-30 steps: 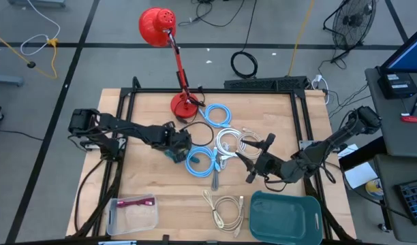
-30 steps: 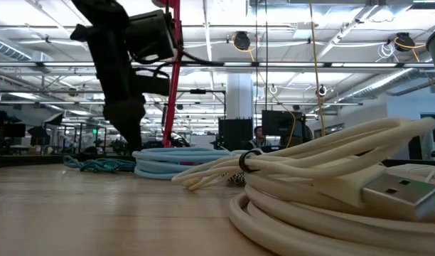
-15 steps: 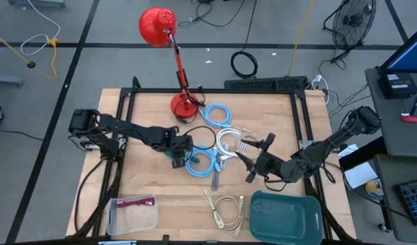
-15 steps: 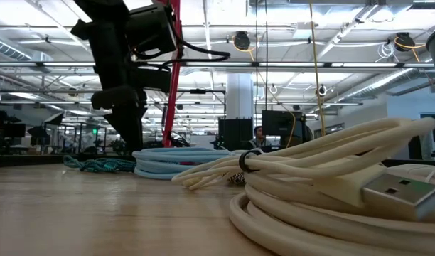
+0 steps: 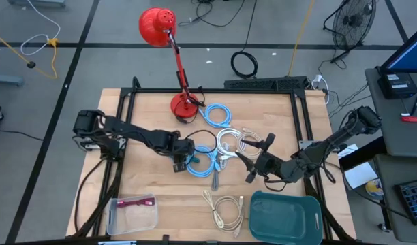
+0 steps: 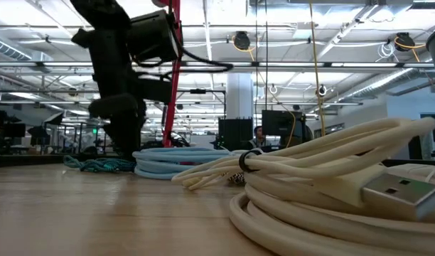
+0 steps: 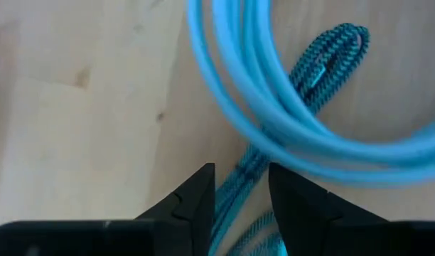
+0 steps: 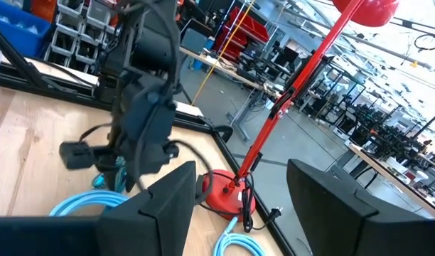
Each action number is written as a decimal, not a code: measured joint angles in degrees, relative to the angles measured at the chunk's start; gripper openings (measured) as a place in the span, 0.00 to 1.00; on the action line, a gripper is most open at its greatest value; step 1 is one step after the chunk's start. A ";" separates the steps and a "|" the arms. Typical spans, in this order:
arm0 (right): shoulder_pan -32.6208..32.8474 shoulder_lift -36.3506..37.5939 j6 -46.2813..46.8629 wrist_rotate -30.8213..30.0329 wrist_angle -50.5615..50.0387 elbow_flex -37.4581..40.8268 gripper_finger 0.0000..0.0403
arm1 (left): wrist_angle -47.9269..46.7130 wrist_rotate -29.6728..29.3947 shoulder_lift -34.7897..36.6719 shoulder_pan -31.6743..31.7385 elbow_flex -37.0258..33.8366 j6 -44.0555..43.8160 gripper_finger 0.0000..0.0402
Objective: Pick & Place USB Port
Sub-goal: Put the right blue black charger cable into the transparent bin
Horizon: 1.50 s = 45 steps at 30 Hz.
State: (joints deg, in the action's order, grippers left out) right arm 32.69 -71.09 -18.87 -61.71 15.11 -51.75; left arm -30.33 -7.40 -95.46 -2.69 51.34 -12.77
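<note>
Left wrist view, left pincer (image 7: 242, 195) parted, straddling teal braided cable (image 7: 324, 64)

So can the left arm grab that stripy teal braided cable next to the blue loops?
Probably yes. The left gripper is open right over the teal braided cable, which runs between its fingers, though the light blue coiled cable lies across it.
</note>
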 joint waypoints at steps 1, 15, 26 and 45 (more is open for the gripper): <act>0.00 0.00 0.00 0.00 0.00 0.00 0.53 | 0.72 -0.07 -0.80 -0.01 -0.16 0.01 0.34; -0.02 0.00 0.16 0.02 0.02 0.00 0.53 | -6.14 -2.72 0.95 0.13 -0.30 -2.50 0.05; -0.02 0.00 0.20 0.03 -0.02 0.00 0.53 | -31.37 -12.21 16.61 -3.22 3.58 -17.48 0.05; -0.52 -0.02 3.36 0.22 -1.28 0.00 0.53 | -35.79 -4.75 21.93 -48.93 3.60 -69.40 0.05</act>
State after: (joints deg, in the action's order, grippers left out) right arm 32.17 -71.11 -15.52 -61.49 13.84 -51.75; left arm -66.12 -12.15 -73.54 -51.62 54.94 -82.16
